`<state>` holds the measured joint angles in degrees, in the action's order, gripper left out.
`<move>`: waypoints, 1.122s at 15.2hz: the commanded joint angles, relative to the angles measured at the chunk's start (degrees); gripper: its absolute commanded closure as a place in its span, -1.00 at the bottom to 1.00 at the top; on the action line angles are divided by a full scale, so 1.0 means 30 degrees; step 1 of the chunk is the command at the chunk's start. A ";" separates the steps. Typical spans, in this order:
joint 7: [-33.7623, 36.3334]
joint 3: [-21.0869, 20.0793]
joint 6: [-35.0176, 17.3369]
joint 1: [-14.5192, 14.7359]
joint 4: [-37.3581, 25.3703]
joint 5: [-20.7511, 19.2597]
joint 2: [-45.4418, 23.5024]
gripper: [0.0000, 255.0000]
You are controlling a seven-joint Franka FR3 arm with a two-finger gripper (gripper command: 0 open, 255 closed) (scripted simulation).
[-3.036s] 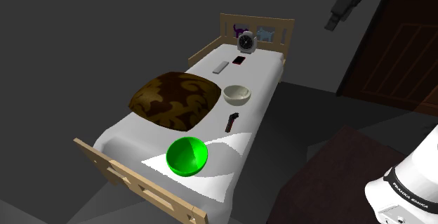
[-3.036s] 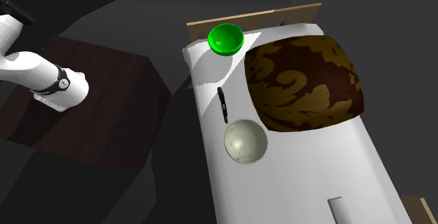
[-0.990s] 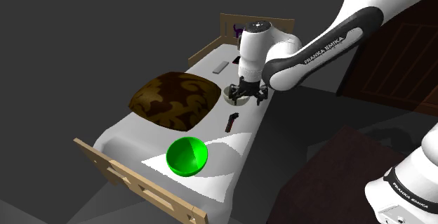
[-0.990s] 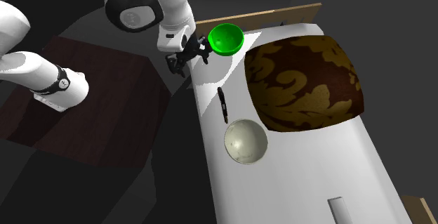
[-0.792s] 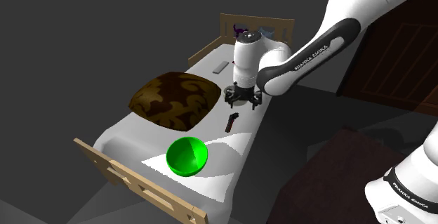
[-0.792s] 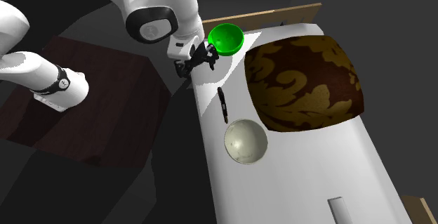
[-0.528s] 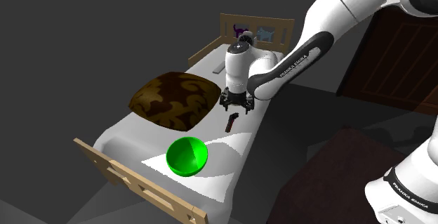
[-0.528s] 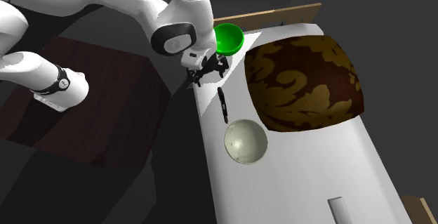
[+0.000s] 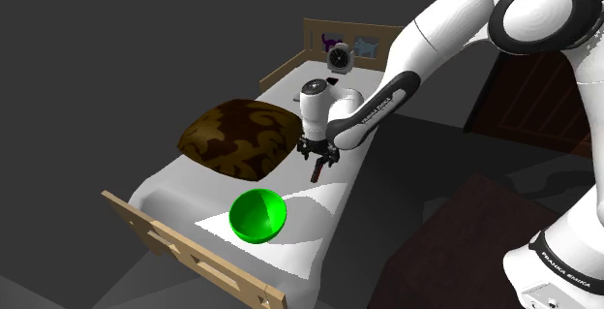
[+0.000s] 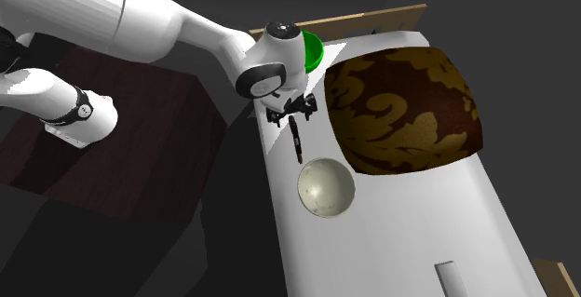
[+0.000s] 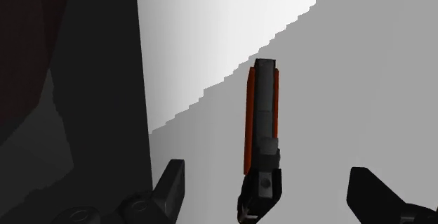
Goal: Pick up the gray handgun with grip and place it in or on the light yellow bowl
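Note:
The handgun (image 11: pixel 261 135) is dark grey with reddish-brown side panels and lies flat on the white bed sheet (image 11: pixel 365 82), near the bed's edge. It lies between the green bowl (image 9: pixel 257 214) and the pale bowl (image 10: pixel 326 187). My gripper (image 11: pixel 267 187) hovers just above the handgun (image 10: pixel 296 141), open, its fingers (image 11: pixel 170 180) standing wide apart on either side of the black end without touching it. In the shoulder view the gripper (image 9: pixel 317 154) points straight down at the handgun (image 9: pixel 317 171), and the hand hides the pale bowl.
A large brown patterned pillow (image 9: pixel 238 138) lies beside the gun. At the headboard (image 9: pixel 353 32) stand a round clock (image 9: pixel 340 58), a small white slab (image 9: pixel 303 92) and a dark card. A dark wooden stand (image 10: pixel 121 146) sits beside the bed.
The arm swung in from above, passed over the pale bowl and came down toward the bed. The open gripper now hangs right over the handgun. The handgun and bowls have not moved.

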<state>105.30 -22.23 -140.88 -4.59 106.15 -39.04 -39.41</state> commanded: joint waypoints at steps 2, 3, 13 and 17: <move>0.0234 0.0342 -0.0328 0.0201 -0.0415 -0.0323 -0.0739 -1.00; 0.0292 0.0445 -0.0448 0.0253 -0.0514 -0.0429 -0.0955 -1.00; 0.0432 0.0708 -0.0750 0.0387 -0.0787 -0.0688 -0.1517 -1.00; 0.0432 0.0708 -0.0750 0.0387 -0.0787 -0.0688 -0.1517 1.00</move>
<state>106.59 -20.11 -143.13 -3.42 103.80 -41.10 -43.96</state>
